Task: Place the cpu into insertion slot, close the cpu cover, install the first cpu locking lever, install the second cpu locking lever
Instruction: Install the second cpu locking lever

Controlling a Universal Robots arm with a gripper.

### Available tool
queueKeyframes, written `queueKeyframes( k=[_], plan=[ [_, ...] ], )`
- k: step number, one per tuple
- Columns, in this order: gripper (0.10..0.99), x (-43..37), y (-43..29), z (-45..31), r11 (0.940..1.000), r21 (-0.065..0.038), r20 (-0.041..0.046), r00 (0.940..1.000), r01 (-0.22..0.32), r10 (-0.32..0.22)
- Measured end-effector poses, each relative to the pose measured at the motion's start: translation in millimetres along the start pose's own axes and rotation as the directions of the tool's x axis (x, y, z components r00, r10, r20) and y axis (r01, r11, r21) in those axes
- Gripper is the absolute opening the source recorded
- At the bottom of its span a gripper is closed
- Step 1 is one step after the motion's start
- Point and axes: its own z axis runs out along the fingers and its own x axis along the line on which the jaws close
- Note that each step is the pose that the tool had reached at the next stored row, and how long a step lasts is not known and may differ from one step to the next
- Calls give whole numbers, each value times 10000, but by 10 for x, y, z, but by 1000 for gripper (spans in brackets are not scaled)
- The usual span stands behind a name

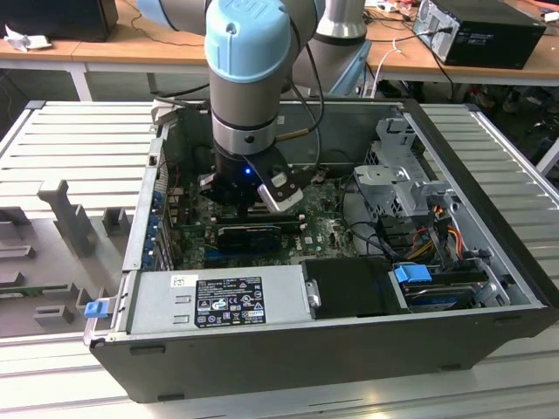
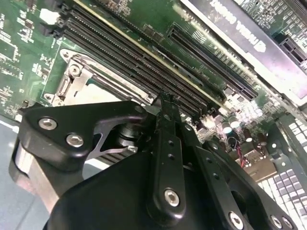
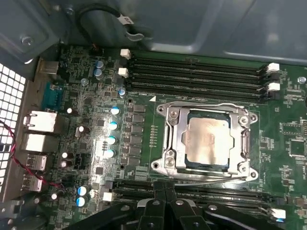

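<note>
Down inside the open computer case (image 1: pixel 489 253), over the green motherboard (image 3: pixel 86 110). Gripper (image 3: pixel 164 195) low by the board, fingers (image 2: pixel 165 115) pressed together, holding nothing. Tips just beside the socket, over the long black memory slots (image 3: pixel 192 194) next to it. Cpu (image 3: pixel 207 140) already lying flat in the socket, silvery top showing. Cpu cover (image 3: pixel 177 143) down flat around the cpu, with the chip peeking through its square hole. Thin metal lever (image 3: pixel 206 179) lying along the socket edge nearest the gripper. More memory slots (image 3: pixel 196 74) on the far side of the socket. Little round silver caps (image 3: pixel 113 132) in a row beside the socket. Black cable (image 3: pixel 103 14) looped well beyond it, by the case wall. Long black card (image 2: pixel 254 43) near the gripper in the second wrist view.
</note>
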Motion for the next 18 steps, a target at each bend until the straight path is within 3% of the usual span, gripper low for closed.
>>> queueKeyframes(
  k=[4, 7, 18],
  plan=[
    [106, 14, -10, 53, 10000, -39, 2, 10000, 3, -3],
    [106, 17, -14, 79, 9997, -231, 21, 10000, 2, -2],
    [106, 19, -2, 127, 9983, -577, 50, 10000, 7, -4]
  ],
)
